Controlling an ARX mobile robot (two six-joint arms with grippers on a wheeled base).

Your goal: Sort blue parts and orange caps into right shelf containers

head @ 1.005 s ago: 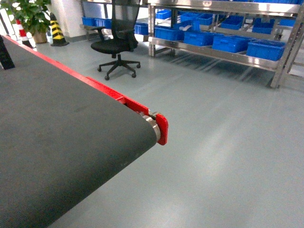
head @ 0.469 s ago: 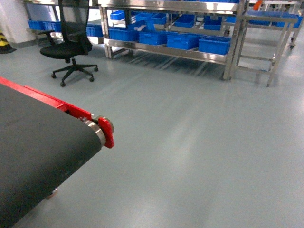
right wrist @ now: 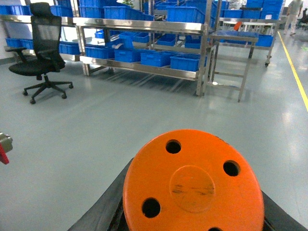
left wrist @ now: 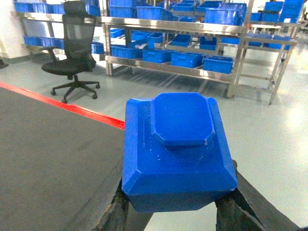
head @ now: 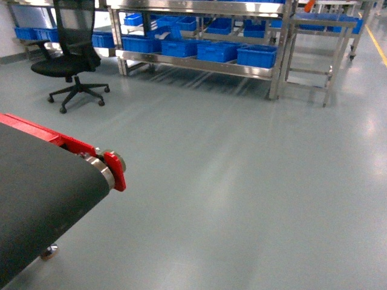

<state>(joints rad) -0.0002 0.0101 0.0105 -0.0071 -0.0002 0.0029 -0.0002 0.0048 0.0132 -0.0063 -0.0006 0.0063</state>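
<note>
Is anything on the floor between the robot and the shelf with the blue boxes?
Nothing visible blocks the way. The grey floor lies bare up to the shelf holding the blue boxes. The office chair stands off to the left, and the conveyor belt sits at the near left.

One chunky blue plastic part with bevelled edges and a raised octagonal top [left wrist: 178, 151] is showing in the left wrist view. One round orange plastic cap [right wrist: 192, 180] is filling the right wrist view, and four holes are showing in its face, the lowest cut off by the frame edge. One black mesh-backed swivel office chair [head: 69, 57] is standing on the floor. Four bright-blue plastic crates [head: 257, 55] are sitting in a row along the front of the lowest steel shelf; those behind are overlapping too much to count.
</note>
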